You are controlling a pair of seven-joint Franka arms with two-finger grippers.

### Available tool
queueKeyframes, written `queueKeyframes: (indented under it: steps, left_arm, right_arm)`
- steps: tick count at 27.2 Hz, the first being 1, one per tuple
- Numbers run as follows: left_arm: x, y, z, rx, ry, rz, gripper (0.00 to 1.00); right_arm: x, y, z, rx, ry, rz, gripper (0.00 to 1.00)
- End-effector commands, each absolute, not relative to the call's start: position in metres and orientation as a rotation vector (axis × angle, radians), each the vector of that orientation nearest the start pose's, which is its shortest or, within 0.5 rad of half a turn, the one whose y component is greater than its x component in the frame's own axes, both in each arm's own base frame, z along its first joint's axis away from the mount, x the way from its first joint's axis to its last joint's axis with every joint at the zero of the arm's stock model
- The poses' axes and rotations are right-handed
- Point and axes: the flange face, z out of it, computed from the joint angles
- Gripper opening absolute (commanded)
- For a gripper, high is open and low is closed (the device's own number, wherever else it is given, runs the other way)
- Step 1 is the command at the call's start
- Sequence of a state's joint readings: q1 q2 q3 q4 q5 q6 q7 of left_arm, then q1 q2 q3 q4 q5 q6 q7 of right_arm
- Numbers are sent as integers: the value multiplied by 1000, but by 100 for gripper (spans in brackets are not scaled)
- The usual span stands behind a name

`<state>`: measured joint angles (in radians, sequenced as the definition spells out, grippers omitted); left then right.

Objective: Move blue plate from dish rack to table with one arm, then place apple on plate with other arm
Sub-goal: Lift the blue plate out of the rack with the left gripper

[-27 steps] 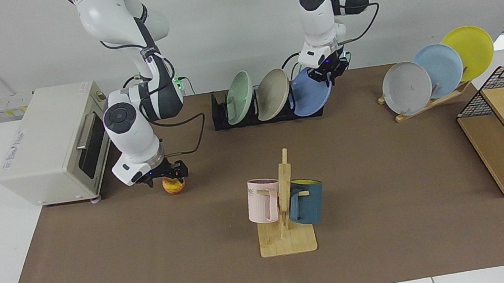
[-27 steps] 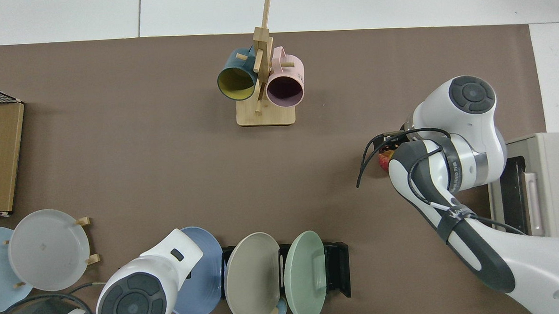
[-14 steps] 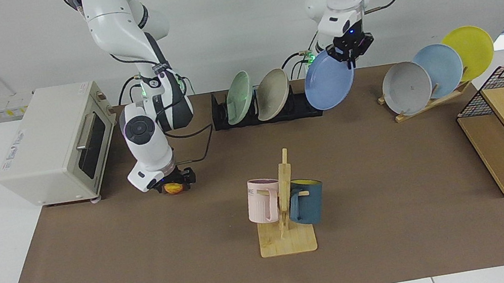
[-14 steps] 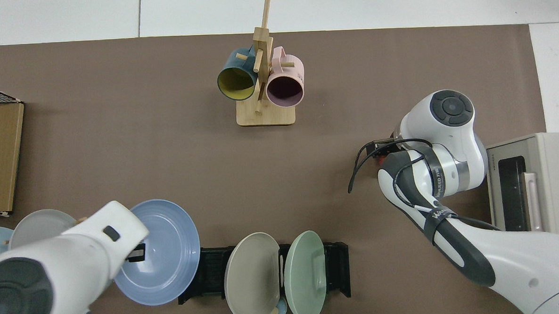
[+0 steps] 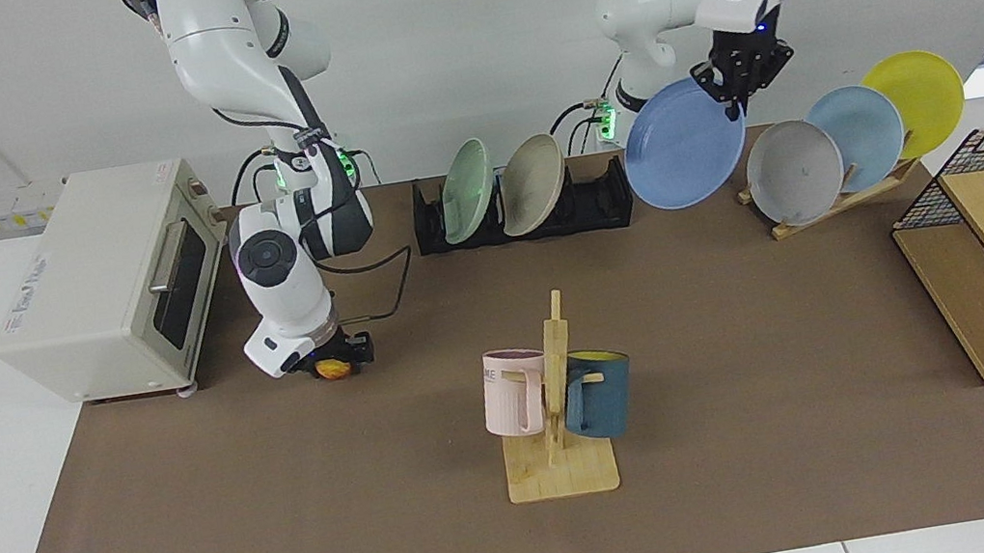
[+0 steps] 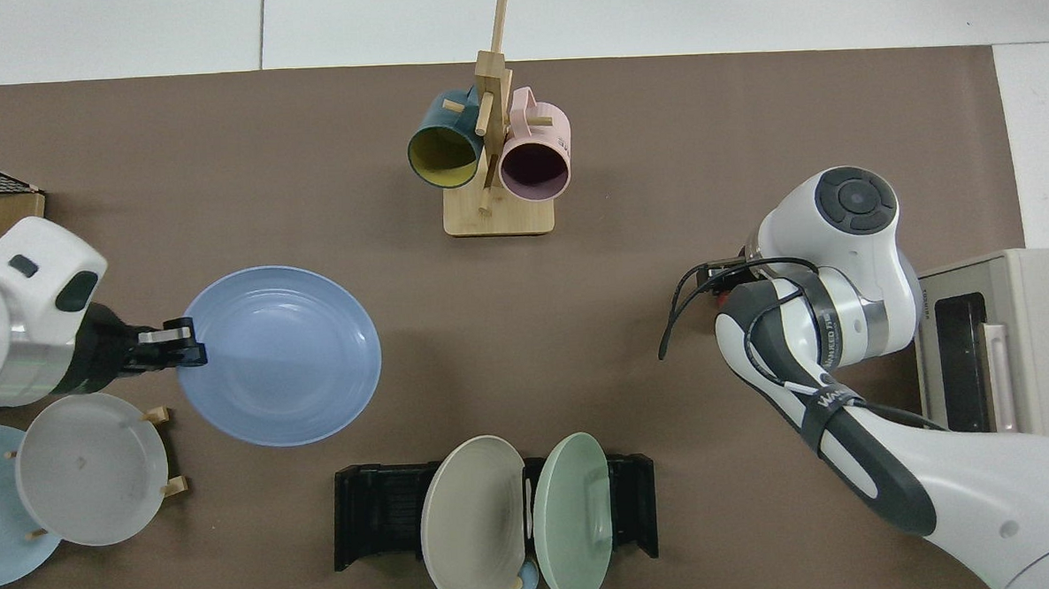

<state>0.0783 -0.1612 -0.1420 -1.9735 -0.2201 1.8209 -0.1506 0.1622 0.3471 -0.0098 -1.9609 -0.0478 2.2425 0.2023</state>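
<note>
My left gripper (image 5: 739,88), clamped on blue plate (image 5: 684,143) rim, lifted it clear of dish rack (image 5: 598,202), toward table's wooden-stand end. My right gripper (image 5: 332,367), low near toaster oven (image 5: 103,281), pinched apple (image 5: 332,370). Set-down next.

Two robot arms (image 5: 259,155) are working at one table (image 5: 757,354). Six plates (image 5: 684,143) are showing, one of them up in the air. Two mugs (image 5: 509,391) are hanging on one wooden stand. One apple (image 5: 333,368), one black rack (image 5: 598,202) and one oven (image 5: 103,281) are sitting there too.
</note>
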Motion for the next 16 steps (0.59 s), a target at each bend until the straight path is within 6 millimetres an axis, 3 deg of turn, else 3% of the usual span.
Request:
queueKeyframes:
  steps: [1, 5, 7, 11, 16]
  left_arm:
    - [523, -102, 506, -3432, -268, 56, 0]
    - [517, -156, 470, -3439, -366, -21, 0]
    - [512, -189, 438, -3436, -389, -21, 0]
    - [494, -231, 390, -3428, -462, -95, 0]
    - [471, -251, 366, -3420, -455, -102, 0]
  right_arm:
    - [608, 86, 337, -3212, 46, 97, 0]
    - [611, 86, 378, -3213, 56, 89, 0]
    - [611, 85, 397, -3213, 62, 74, 0]
    - [607, 85, 441, -3207, 75, 76, 0]
    - [599, 85, 486, -3199, 81, 77, 0]
